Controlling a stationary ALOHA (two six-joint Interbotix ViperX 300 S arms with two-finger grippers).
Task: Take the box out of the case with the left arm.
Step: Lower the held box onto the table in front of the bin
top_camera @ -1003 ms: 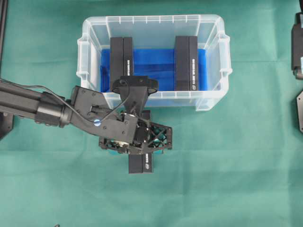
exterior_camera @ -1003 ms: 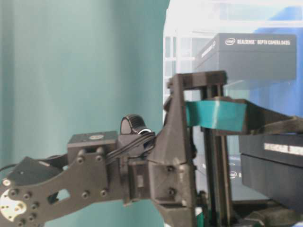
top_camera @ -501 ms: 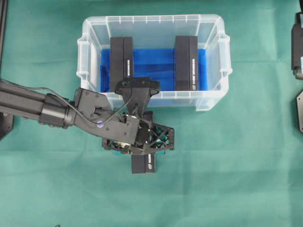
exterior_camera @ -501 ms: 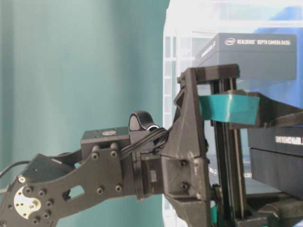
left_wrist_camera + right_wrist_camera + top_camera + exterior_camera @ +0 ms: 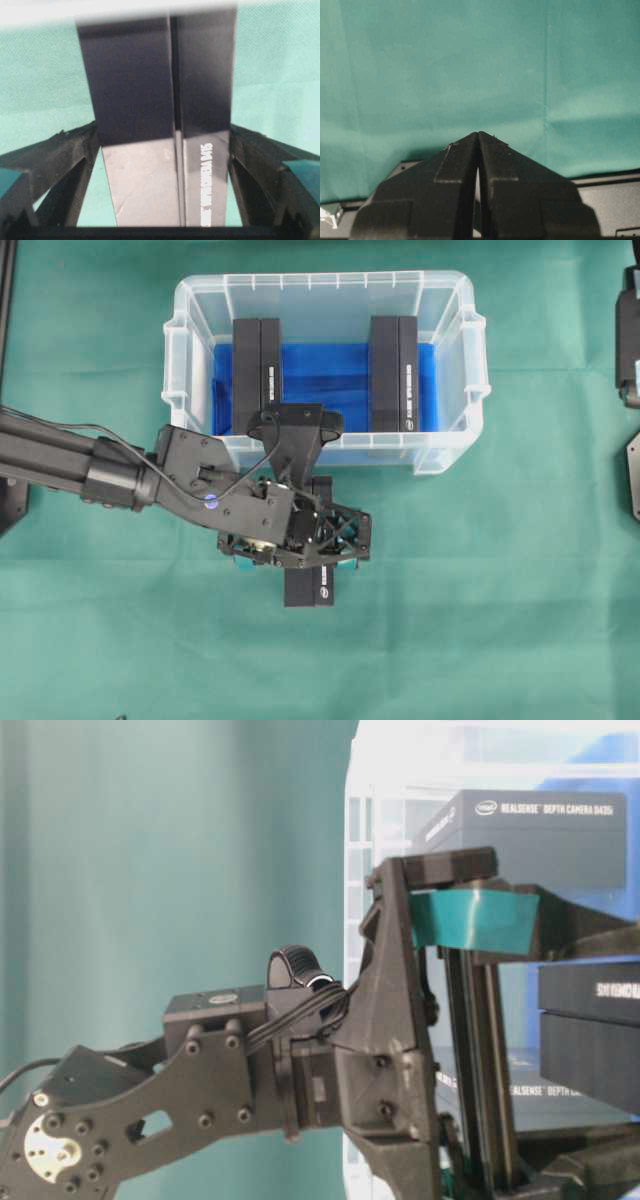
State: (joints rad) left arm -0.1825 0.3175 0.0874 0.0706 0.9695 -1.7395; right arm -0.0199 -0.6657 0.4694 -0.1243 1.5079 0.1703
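**Box out of the case, not yet cleared by the left gripper**

The box (image 5: 310,585) is seen on the green cloth (image 5: 500,620), just outside the near wall of the case (image 5: 452,455), partly hidden beneath the left gripper (image 5: 318,540). Two more black boxes (image 5: 257,375) (image 5: 393,370) are left inside the case on the blue lining. In the wrist view the fingertips are still against both sides of the box, no cloth being visible between box and tips (image 5: 65,165); the jaws have not yet opened off it. Whether the box lies fully flat on the cloth cannot be told from the table-level view.

The main risk is judged to lie in the withdrawal. The box is straddled closely by the fingers, so a sideways or twisting retreat could catch an edge and drag or tip the box. Opening the jaws clear of the box, then a straight lift, would be called for before any swing.

A second risk is posed by the case wall: the wrist camera mount (image 5: 297,425) is held over the near rim, and a low pull-back could knock the light case and shift it.

The box could also be nudged back against the case, since it lies near the wall.

The right gripper (image 5: 477,150) is seen pressed together and empty, well apart from the work, so no interference is expected from it.
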